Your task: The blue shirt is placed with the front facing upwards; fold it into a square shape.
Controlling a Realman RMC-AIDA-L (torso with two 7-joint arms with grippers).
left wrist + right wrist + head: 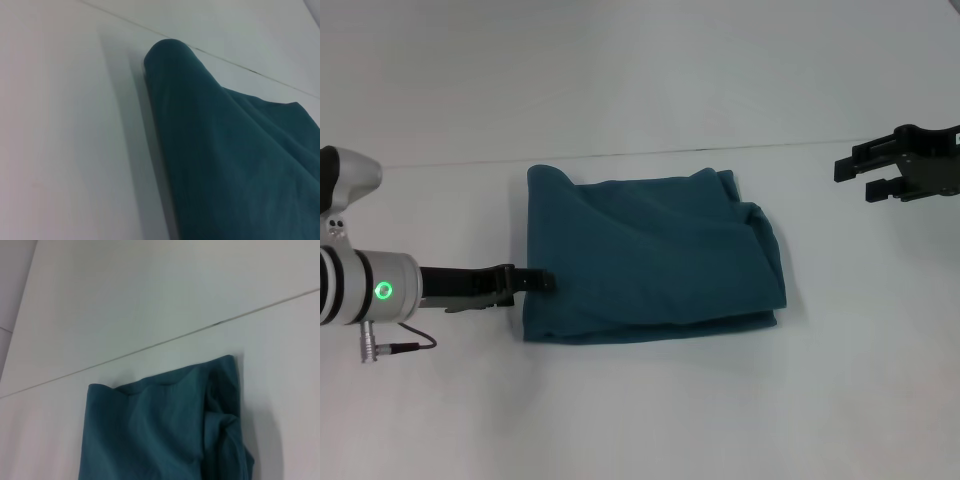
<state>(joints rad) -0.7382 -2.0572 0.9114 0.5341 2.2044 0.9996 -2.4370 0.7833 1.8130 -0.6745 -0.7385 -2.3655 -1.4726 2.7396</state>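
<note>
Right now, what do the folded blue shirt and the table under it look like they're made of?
The blue shirt looks like soft matte knit fabric, probably cotton: it sags into rounded folds with no shine. The table looks like a smooth, hard white laminate or painted board with a faint sheen; which one I cannot tell.

Left arm reaches in horizontally from robot's left, green wrist light lit, cable hanging below; left gripper [542, 283] low, fingertips close together. Right gripper [876, 181] held raised at far right, fingers apart, gripping nothing.
</note>
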